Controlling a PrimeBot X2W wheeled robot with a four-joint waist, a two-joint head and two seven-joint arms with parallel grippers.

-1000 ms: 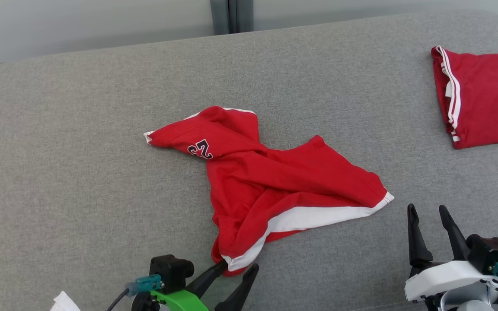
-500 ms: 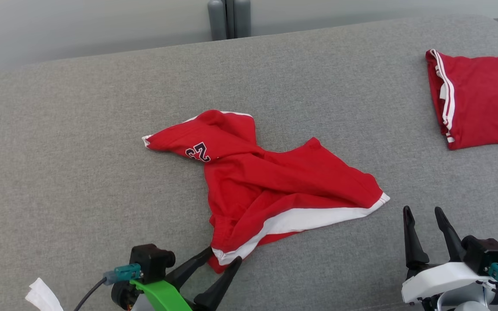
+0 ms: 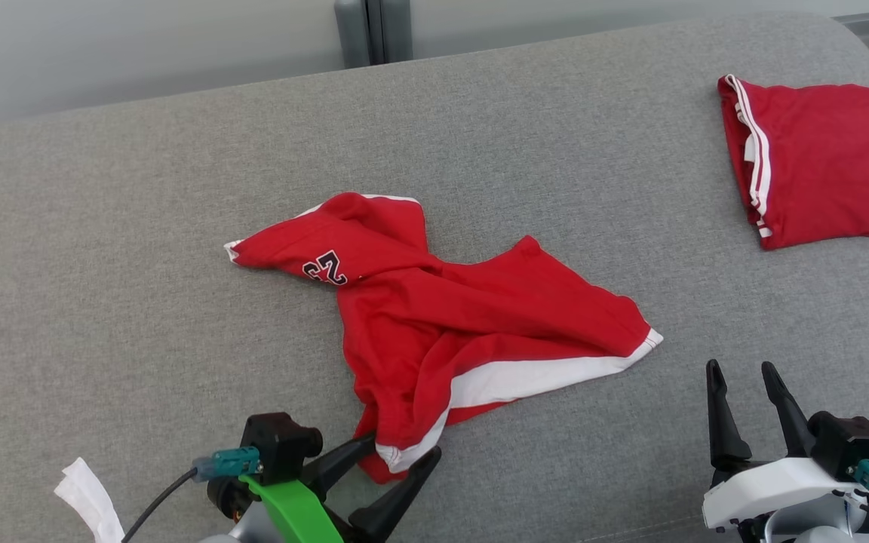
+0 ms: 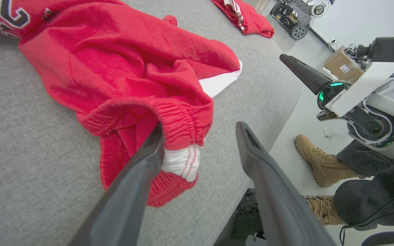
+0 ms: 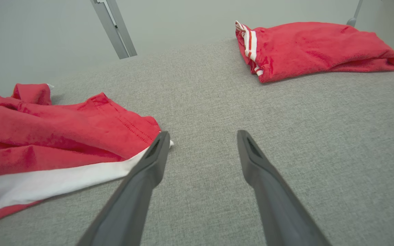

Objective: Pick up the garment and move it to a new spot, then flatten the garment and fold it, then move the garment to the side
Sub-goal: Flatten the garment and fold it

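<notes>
The garment [image 3: 434,324] is a pair of red shorts with white trim and a dark number, lying crumpled in the middle of the grey cushion [image 3: 140,226]. My left gripper [image 3: 400,449] is open at its near corner. In the left wrist view the gathered waistband of the garment [image 4: 132,68] hangs against the left finger, between the open jaws of the left gripper [image 4: 200,127]. My right gripper [image 3: 741,367] stands open over bare cushion, just right of the white-trimmed corner. In the right wrist view that corner of the garment [image 5: 46,136] lies beside the left finger of the right gripper [image 5: 202,133].
A second red garment [image 3: 819,162], folded, lies at the cushion's far right. A white scrap [image 3: 87,494] shows at the lower left. The cushion's front edge runs just behind the left gripper. A person's tan boots [image 4: 320,164] stand on the floor below it.
The head view has shifted, so everything sits a little further left. The left gripper stays open at the garment's near corner. The right gripper has not visibly moved.
</notes>
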